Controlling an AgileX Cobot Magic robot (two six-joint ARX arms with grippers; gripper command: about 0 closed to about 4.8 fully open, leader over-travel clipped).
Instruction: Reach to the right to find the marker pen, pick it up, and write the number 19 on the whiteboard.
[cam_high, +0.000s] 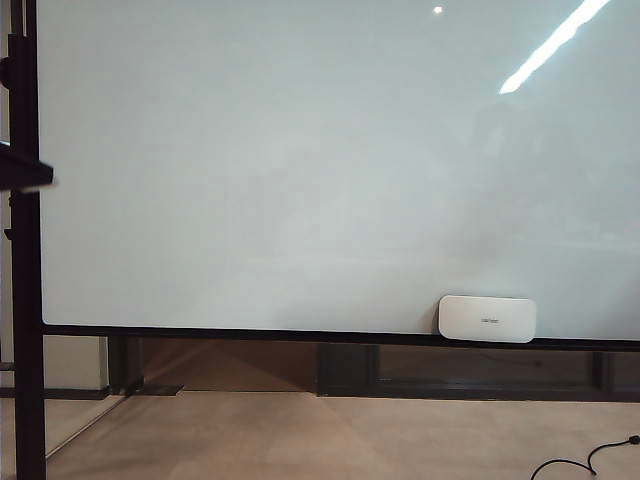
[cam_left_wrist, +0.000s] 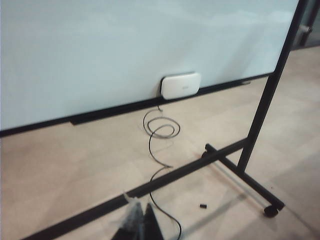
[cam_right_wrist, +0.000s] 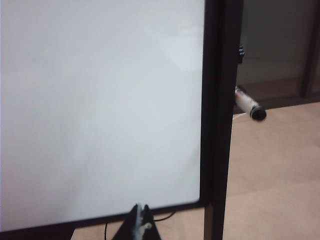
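Only a dark gripper tip visible at the left edge in the exterior view. Left end effector (cam_left_wrist: 141, 220) only pokes in at the edge of its own wrist view, hanging above the floor and aimed toward the lower part of the board; dark fingertips drawn together to a point there, though too blurred and cropped to call shut or not, so can't tell. Right end effector (cam_right_wrist: 141, 222) similar story in the right wrist view: two dark tips pressed together with no gap, nothing held, sitting in front of the board's lower corner next to the frame upright.

Count: one very large glossy white rectangular whiteboard with a thin black frame (cam_high: 250, 180), filling most of the exterior view, surface blank, no strokes on it. One small white rounded-rectangle eraser (cam_high: 487, 318) resting on the bottom rail toward the right, also seen in the left wrist view (cam_left_wrist: 180, 85). One thin black cable (cam_left_wrist: 159, 135) looping over the floor below the eraser. One small black bit (cam_left_wrist: 203, 205) lying on the floor near the stand's foot. One white cylinder with a black end (cam_right_wrist: 248, 104) beyond the frame post in the right wrist view, maybe the marker, too blurry to confirm.

Beige floor (cam_high: 330, 440), black wheeled stand (cam_left_wrist: 260, 125), ceiling lights reflected in the board.
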